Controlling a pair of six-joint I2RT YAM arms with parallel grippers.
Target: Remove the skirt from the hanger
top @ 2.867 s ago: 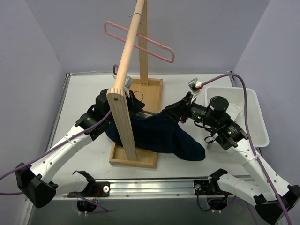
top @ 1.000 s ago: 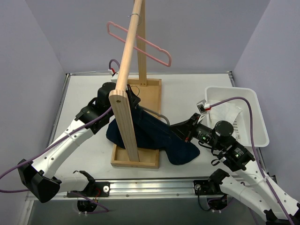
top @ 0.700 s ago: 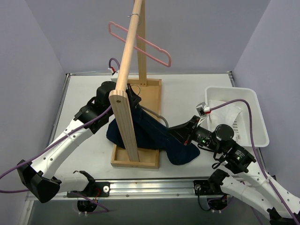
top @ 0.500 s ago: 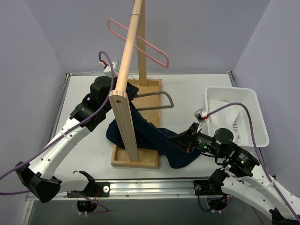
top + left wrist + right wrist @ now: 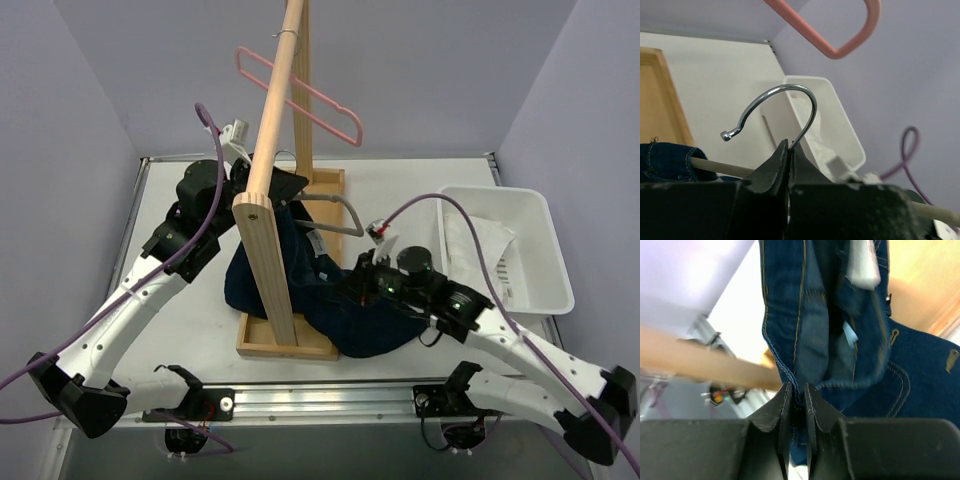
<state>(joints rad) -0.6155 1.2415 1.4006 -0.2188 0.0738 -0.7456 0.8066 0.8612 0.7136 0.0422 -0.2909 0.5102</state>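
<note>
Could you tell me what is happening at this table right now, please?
Two robot arms are working a dark blue denim skirt off a grey metal hanger. The left gripper is shut on the neck of the hanger's hook, holding it beside the wooden rack. The right gripper pinches an edge of the skirt. Most of the skirt lies heaped over the rack's base, but a fold seems to hang on the hanger, so it is not yet free.

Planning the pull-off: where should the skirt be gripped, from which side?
Likely the skirt's stitched edge, from the right: it hangs off the hanger as a thin, pinchable fold. The right claw pinches it there; the left claw steadies the hook.
</note>
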